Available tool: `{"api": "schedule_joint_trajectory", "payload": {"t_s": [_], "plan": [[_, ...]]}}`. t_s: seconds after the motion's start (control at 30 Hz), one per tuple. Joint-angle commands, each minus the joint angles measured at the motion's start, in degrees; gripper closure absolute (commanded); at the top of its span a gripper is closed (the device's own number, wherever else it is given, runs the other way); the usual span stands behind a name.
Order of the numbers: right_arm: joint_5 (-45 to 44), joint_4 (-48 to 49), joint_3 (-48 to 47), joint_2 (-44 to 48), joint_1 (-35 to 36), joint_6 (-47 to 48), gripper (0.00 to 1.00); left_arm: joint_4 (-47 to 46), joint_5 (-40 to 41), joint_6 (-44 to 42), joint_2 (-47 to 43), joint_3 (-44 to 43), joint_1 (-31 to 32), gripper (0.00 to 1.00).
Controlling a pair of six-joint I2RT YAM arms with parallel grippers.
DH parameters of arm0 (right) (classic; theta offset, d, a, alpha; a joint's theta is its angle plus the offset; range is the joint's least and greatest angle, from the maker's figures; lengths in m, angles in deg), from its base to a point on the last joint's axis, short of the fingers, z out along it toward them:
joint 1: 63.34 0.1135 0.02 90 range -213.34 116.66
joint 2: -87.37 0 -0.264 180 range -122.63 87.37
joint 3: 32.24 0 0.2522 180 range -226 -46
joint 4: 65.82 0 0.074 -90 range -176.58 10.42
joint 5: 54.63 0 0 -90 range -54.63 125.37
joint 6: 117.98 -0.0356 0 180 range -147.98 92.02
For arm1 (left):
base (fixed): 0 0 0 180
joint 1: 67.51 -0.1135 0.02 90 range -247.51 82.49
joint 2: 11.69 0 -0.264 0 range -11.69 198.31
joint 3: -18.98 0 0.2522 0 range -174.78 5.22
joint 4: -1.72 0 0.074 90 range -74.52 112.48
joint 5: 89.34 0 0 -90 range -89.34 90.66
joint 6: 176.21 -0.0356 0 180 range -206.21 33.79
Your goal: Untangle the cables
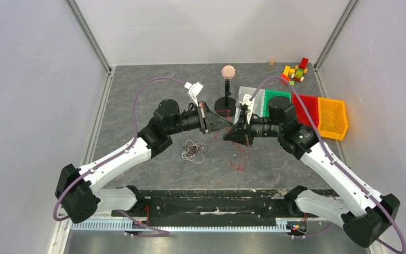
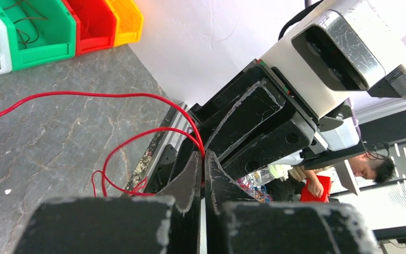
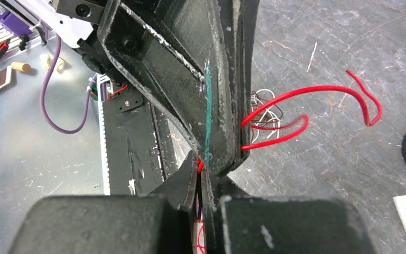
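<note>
The left gripper (image 2: 203,174) was pinched shut on a red cable (image 2: 84,93), meeting the right gripper (image 3: 201,177) tip to tip. The right gripper's closed jaws also showed red between them. Each gripper's body hid the other's exact pinch point. Beyond the fingertips the red cable looped over the table (image 2: 58,137). A pale tangle of cables (image 1: 194,151) lay beneath the left gripper, mostly hidden in the right wrist view. Bins (image 2: 37,32) stood farthest, cut off.
</note>
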Motion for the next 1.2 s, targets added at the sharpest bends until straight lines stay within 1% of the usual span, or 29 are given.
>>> {"api": "schedule_joint_trajectory", "payload": {"t_s": [0.0,0.1,0.17,0.2,0.27,0.43,0.5,0.53,0.6,0.67,0.77,0.83,0.93,1.0,1.03,1.1,1.13,1.17], "plan": [[-3.2,1.2,0.7,2.3,0.3,1.5,1.0,-10.6,-2.2,6.4,-0.9,1.5,-2.1,0.98],[-8.2,1.4,2.8,2.8,-0.2,-0.9,1.0,-14.4,-4.0,5.4,-2.2,1.8,-3.9,0.98],[-8.5,2.1,3.6,2.5,-2.0,-4.1,1.0,-16.5,-5.6,1.3,-3.6,1.8,-3.8,0.98],[-7.4,2.7,3.5,2.1,-3.3,-5.6,1.0,-15.3,-5.1,-1.2,-4.5,1.9,-3.7,0.98],[-6.0,4.7,2.7,2.0,-4.5,-7.3,1.0,-11.2,-2.2,-1.9,-5.8,2.5,-4.0,0.98],[-4.1,9.2,1.4,3.4,-4.6,-6.8,1.0,-8.5,-0.1,4.2,-5.7,4.9,-4.7,0.98],[-3.2,10.5,0.7,4.3,-4.4,-6.4,1.0,-3.6,2.6,5.7,-5.1,5.0,-5.0,0.98],[-3.1,12.0,0.4,4.8,-4.3,-6.7,1.0,-2.1,2.9,6.9,-4.4,5.6,-5.3,0.98],[-3.8,14.8,-0.2,5.9,-3.1,-7.0,1.0,-2.3,1.2,10.5,-2.3,6.9,-5.4,0.98],[-5.7,15.9,-1.2,6.3,-1.5,-6.6,1.0,-4.6,-0.6,14.5,0.0,8.2,-4.7,0.98],[-8.2,17.9,-2.0,6.1,-0.1,-6.6,1.0,-10.0,-4.0,17.3,2.7,7.6,-3.1,0.98],[-11.7,19.9,-1.7,6.1,0.0,-6.6,1.0,-11.5,-5.4,18.4,3.9,6.5,-2.3,0.98],[-17.9,20.5,-1.9,6.7,-0.1,-5.4,1.0,-9.9,-6.8,18.7,4.0,6.1,-1.4,0.98],[-19.3,22.3,-2.2,7.3,-0.3,-5.3,1.0,-7.5,-7.4,19.3,3.9,6.9,-1.7,0.98],[-19.2,21.4,-2.7,7.4,-0.5,-5.0,1.0,-7.4,-7.9,19.4,3.7,7.4,-2.7,0.89],[-19.8,16.0,-3.9,7.6,-1.6,-3.9,1.0,-8.8,-9.8,18.1,3.2,7.5,-5.1,0.6],[-20.5,12.7,-4.1,8.1,-2.6,-3.2,1.0,-8.8,-10.9,17.1,2.7,7.2,-6.4,0.5],[-21.4,9.4,-3.9,8.9,-3.6,-2.3,1.0,-8.0,-11.5,15.8,1.9,6.8,-8.0,0.38]]}}
